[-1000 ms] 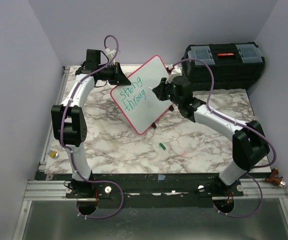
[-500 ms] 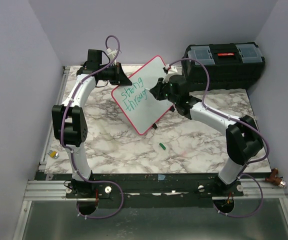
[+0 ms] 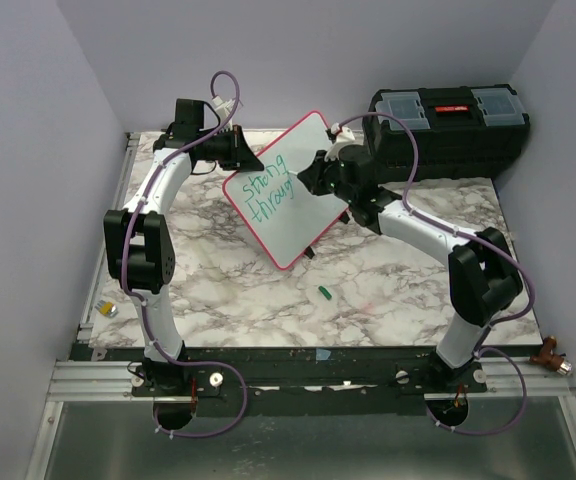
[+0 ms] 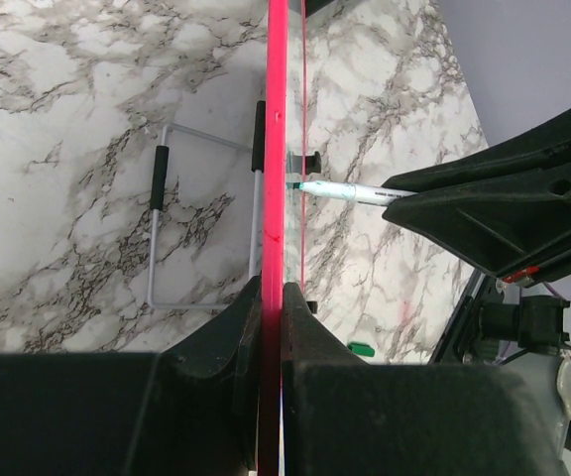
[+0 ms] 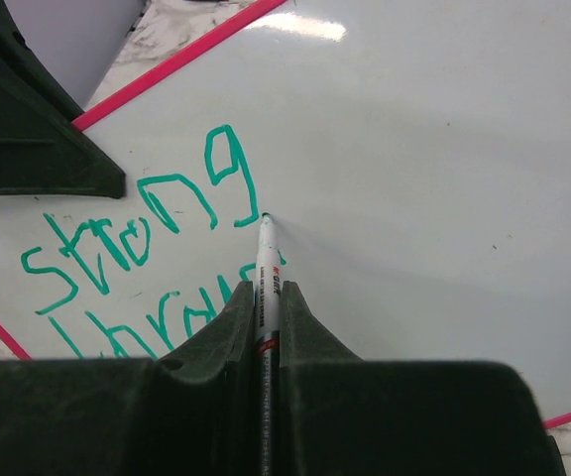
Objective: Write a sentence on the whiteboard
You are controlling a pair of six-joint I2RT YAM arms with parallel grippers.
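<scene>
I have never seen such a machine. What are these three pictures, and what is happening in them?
These are two robot arms bolted at the near edge of a marble table. One picture looks down from above; the other two come from a camera on each wrist. The left hand pinches the red edge of a tilted whiteboard. The right hand holds a green marker, its tip on the board beside the green writing. A small green cap lies on the table; a black toolbox stands at the back.
</scene>
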